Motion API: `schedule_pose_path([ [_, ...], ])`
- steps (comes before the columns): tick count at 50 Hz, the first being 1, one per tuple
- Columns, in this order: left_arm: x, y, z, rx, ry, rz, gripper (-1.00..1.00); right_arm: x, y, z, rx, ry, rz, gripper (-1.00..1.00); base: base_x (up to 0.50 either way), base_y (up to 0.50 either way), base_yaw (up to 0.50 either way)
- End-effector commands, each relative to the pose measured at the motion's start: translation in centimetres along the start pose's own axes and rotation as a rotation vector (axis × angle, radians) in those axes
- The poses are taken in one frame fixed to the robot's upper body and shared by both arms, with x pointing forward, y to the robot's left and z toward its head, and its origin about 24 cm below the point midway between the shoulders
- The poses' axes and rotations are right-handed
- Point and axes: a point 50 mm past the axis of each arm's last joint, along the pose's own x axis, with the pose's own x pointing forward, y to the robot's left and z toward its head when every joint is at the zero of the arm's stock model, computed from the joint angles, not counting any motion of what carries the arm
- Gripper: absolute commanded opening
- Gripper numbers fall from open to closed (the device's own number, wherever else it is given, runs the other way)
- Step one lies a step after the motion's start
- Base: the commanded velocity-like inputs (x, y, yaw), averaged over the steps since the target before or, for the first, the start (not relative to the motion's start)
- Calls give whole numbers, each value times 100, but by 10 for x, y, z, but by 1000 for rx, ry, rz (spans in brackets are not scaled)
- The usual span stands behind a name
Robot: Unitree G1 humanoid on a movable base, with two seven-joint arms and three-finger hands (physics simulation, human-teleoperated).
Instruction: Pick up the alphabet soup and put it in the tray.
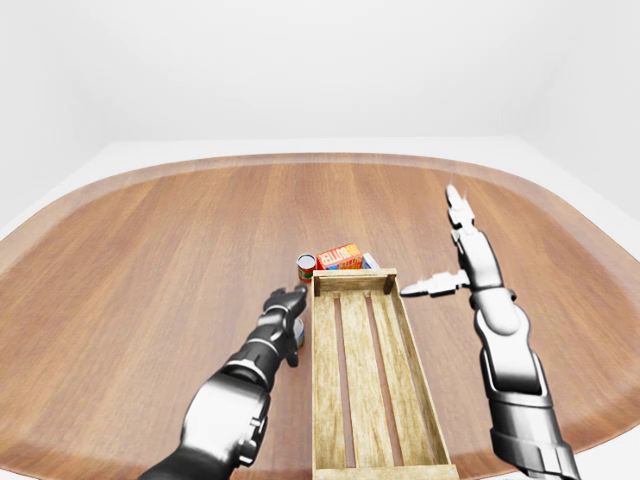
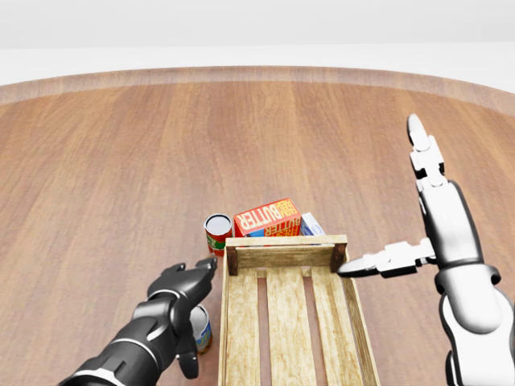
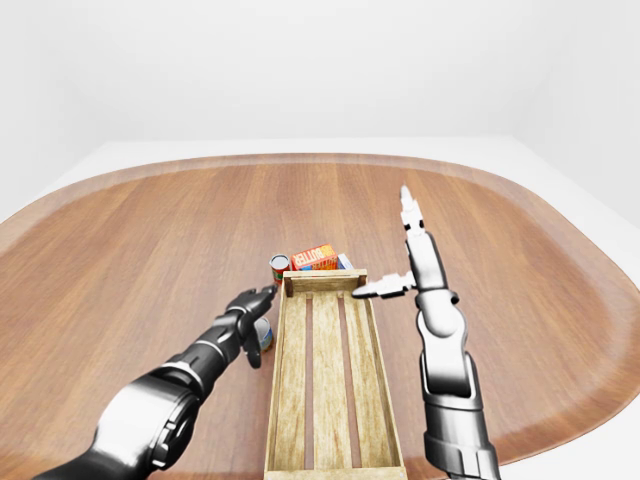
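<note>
Two cans sit left of the tray (image 2: 283,322): one upright by its top-left corner (image 2: 217,232), another (image 2: 201,328) under your left hand (image 2: 183,291). Which is the soup, I cannot tell. Your left fingers hang spread and empty, likely poised to grasp. Your right hand (image 2: 414,217) is splayed wide beside the tray's top-right corner, seemingly parked clear.

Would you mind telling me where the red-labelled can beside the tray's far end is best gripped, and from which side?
Grip the red-labelled can round its cylindrical wall, coming from the head view's left with the left hand. It stands upright with its top showing; the butter box sits close on its right and the tray below-right, so only the left looks free.
</note>
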Motion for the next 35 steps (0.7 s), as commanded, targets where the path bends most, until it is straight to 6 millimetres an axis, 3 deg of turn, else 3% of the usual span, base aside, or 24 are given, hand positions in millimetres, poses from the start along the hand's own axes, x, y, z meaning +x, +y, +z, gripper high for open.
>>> schedule_pose_path([
  [1, 0, -2, -2, -27, 1, -17, 100, 1, 2, 1, -4, -3, 2, 99, 0, 0, 0],
  [20, 0, 0, -2, -4, 1, -18, 100, -1, 3, 1, 1, -2, 1, 99, 0, 0, 0],
  [21, 0, -1, -2, -4, 1, -21, 69, -1, 2, 1, -1, -2, 1, 99, 0, 0, 0],
  [22, 0, -1, -2, -1, 0, -12, -41, -1, 2, 1, 1, -3, 1, 99, 0, 0, 0],
  [23, 0, -1, -2, -3, 0, -15, -95, -1, 2, 1, 0, -2, 0, 99, 0, 0, 0],
  [35, 0, -3, -4, 2, 7, -19, -100, 0, 2, -1, 1, 6, 1, 99, 0, 0, 0],
])
